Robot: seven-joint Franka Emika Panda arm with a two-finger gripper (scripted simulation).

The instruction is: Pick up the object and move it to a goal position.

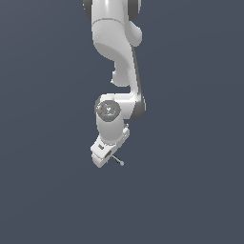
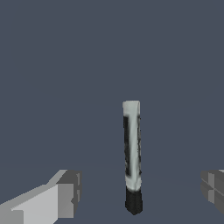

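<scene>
Grey-shafted stick [image 2: 132, 153] sits between my hand's [image 2: 140, 192] spread fingers [image 2: 65, 192], touching neither, nearer the left finger, long axis running away from the hand, black end closest; I'd centre, then close

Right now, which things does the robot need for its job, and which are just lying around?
Needed for the job:
- the little stick
- the gripper, open, its fingers either side of the stick, not touching

Just lying around:
- nothing else shows
</scene>
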